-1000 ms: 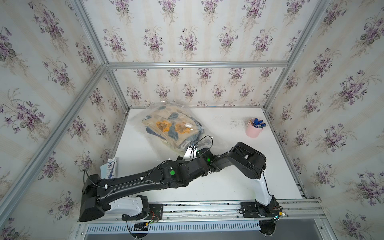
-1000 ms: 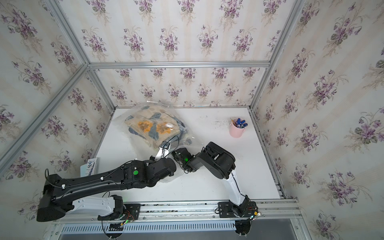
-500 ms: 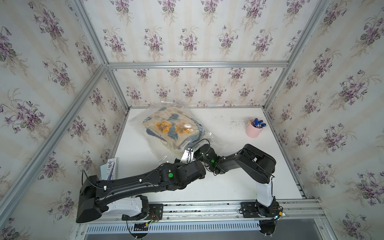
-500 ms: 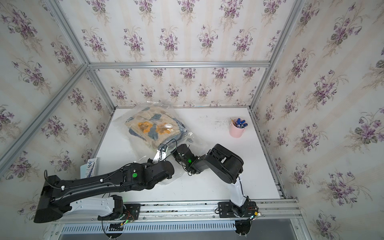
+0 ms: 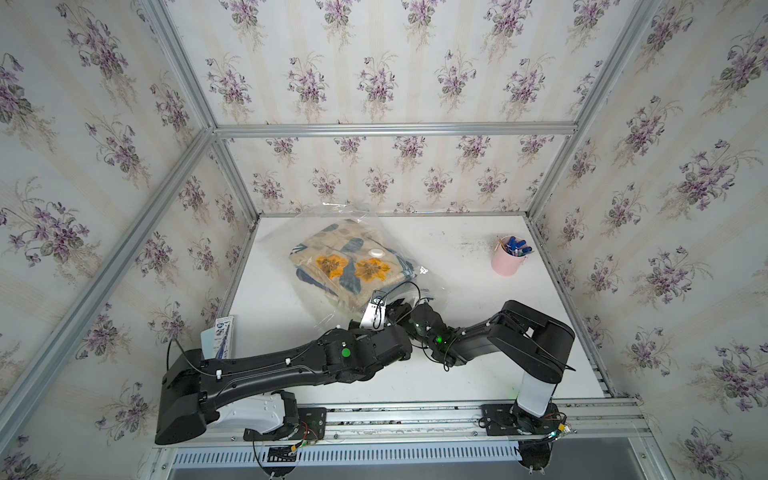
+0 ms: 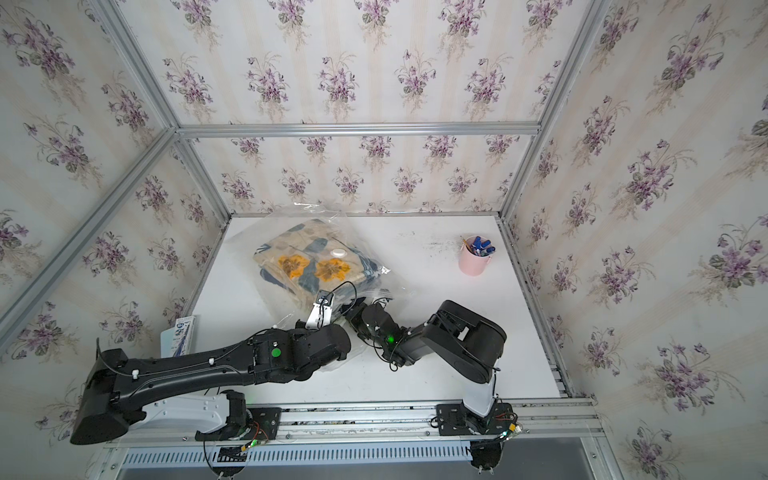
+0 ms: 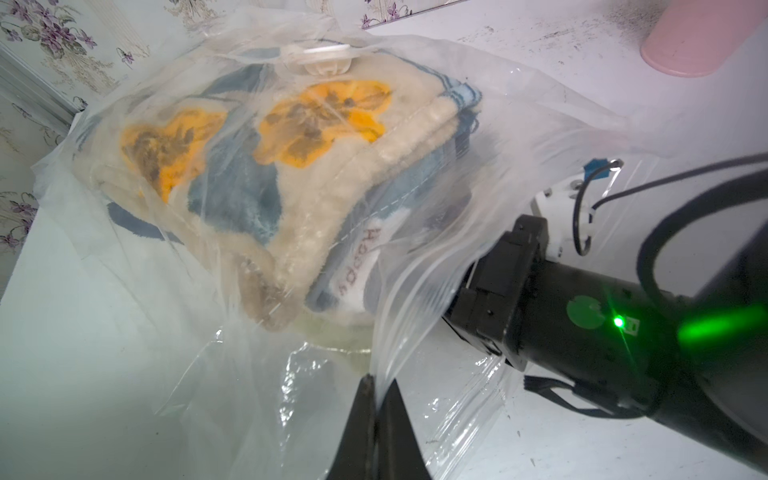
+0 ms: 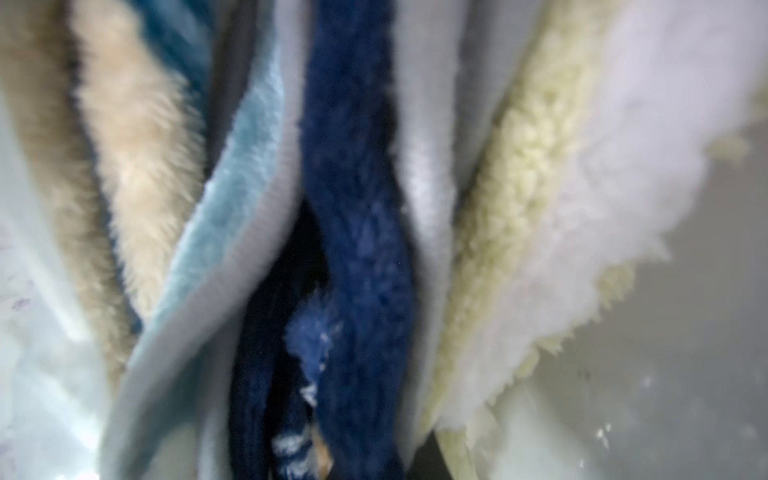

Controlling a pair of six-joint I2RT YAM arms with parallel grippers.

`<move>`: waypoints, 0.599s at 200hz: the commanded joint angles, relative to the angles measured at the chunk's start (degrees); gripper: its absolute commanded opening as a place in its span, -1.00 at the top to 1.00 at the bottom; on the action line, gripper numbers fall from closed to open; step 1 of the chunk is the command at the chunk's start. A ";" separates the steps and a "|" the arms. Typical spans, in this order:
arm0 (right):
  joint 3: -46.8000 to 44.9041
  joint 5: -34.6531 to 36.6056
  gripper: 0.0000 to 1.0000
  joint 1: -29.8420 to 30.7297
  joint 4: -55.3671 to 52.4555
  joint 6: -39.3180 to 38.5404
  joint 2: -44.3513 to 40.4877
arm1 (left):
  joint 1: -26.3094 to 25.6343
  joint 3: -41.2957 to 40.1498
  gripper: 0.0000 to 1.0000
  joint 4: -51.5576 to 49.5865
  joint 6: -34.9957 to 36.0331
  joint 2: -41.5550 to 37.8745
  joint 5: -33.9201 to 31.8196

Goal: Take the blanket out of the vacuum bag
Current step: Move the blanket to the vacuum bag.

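Left wrist view: the left gripper (image 7: 376, 386) is clamped on a fold of the vacuum bag (image 7: 519, 137) at the bag's mouth, with the clear film pinched between both fingers. The folded blanket (image 7: 316, 174), cream with an orange and blue pattern, lies inside the bag, and the white valve cap (image 7: 318, 58) sits on the film above it. The right gripper (image 6: 352, 308) reaches into the mouth of the bag, up against the near edge of the blanket. Right wrist view: blurred blanket folds fill the picture. The right gripper's fingers are drawn together, but a hold on the fabric cannot be confirmed. In both top views the bag lies on the far left part of the table (image 5: 478, 374), well apart from the pink cup (image 5: 508, 262).
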 commanded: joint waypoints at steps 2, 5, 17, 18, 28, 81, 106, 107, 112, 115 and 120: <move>-1.01 0.09 1.00 1.80 3.38 1.33 -1.83 | 0.06 -0.07 1.00 0.41 -0.98 -0.55 -3.60; -1.14 0.16 1.00 1.95 3.25 1.48 -1.96 | 0.06 -0.08 1.00 0.32 -1.05 -0.63 -3.77; -1.81 -0.08 1.00 2.67 3.07 1.64 -2.39 | 0.02 -0.06 1.00 0.57 -0.89 -1.11 -4.30; -1.89 -0.13 1.00 2.79 3.14 1.67 -2.41 | 0.08 -0.06 1.00 0.57 -0.89 -1.10 -4.27; -2.59 -0.85 1.00 3.17 4.22 2.03 -2.28 | 0.06 0.09 1.00 0.63 -0.56 -1.44 -4.30; -8.12 -0.37 1.00 6.83 7.43 3.05 -2.68 | 0.15 1.18 1.00 -0.56 0.72 -3.01 -5.46; -10.34 0.04 1.00 7.68 7.97 2.75 -3.50 | 0.15 1.19 1.00 -0.80 0.48 -3.20 -5.05; -10.46 0.06 1.00 7.71 7.96 2.74 -3.58 | 0.15 1.22 1.00 -0.77 0.41 -3.24 -5.04; -10.92 0.32 1.00 7.96 8.00 2.59 -3.87 | 0.15 1.24 1.00 -0.98 0.33 -3.28 -4.99; -11.05 0.47 1.00 8.08 7.81 2.41 -4.09 | 0.15 1.24 1.00 -1.18 0.19 -3.28 -4.96; -11.44 0.69 0.99 8.36 7.27 2.43 -4.44 | 0.15 1.24 1.00 -1.29 0.09 -3.38 -5.00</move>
